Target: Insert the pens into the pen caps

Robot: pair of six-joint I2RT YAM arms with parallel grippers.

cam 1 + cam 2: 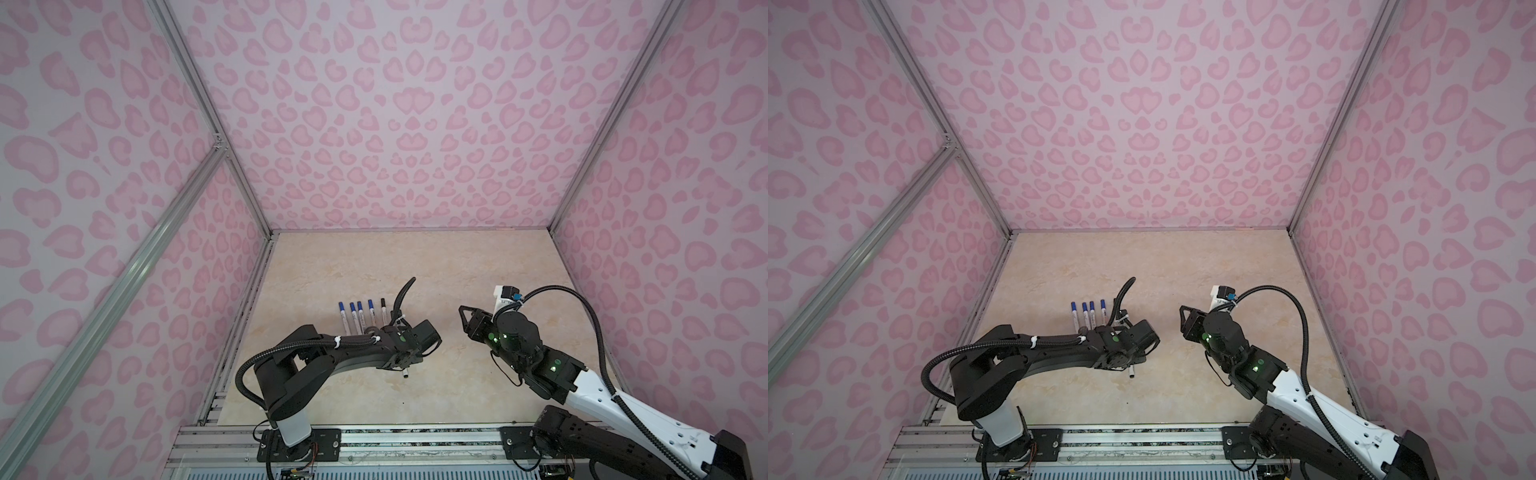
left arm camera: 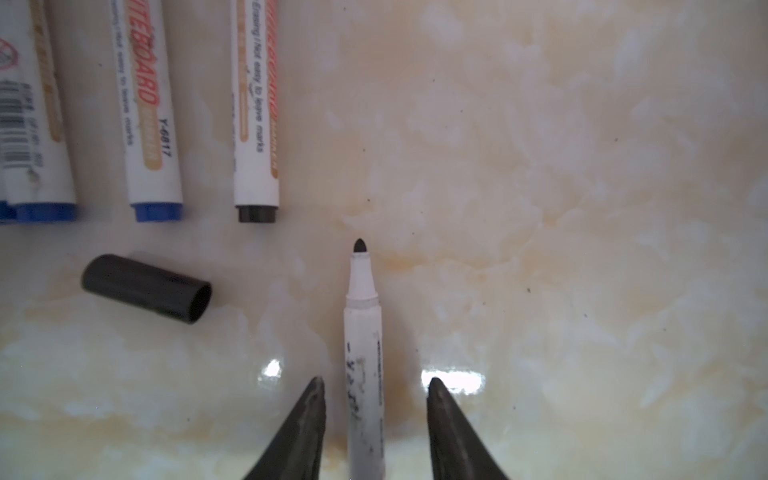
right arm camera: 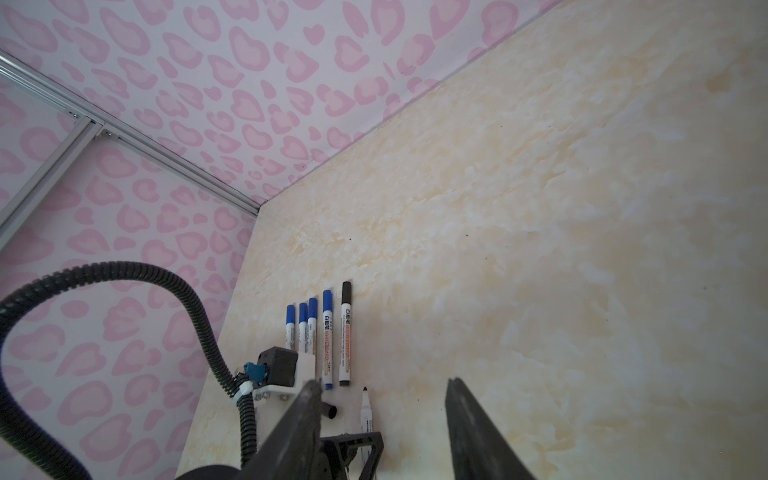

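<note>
**Operator:** Left gripper condition at this point?

**Technician:** It was set low over the table, jaws parted narrowly to either side of the uncapped pen. A gap showed on each side of the barrel, so no grip had been made. The right gripper was held off the table, jaws apart, with nothing between them.

**Operator:** Task progress?

**Technician:** Five capped pens lay side by side in a row toward the left edge of the table, about midway between its front and back edges. Four had blue caps and one had a black cap. These were judged complete. One pair was left to join:
- The uncapped pen lay on the side of the row nearer the front edge, with its black tip pointing at the row.
- The black cap lay on its side near that tip, not touching it, with its open end toward the pen.

Outstanding steps, by estimate: grasp the pen, secure the cap, align them and press home.

**Operator:** Legible markings?

**Technician:**
- One blue pen showed "ITEBOARD" in orange capitals, with the leading letters out of frame. It also showed the code "Y-6817" and, in small print, "Not easy to leave marks".
- The black capped pen carried "Erasing / Not easy to leave marks".
- Another barrel bore a barcode, but its digits were too blurred to read.
- Print on the uncapped pen was worn and smudged, and was not readable.
</note>
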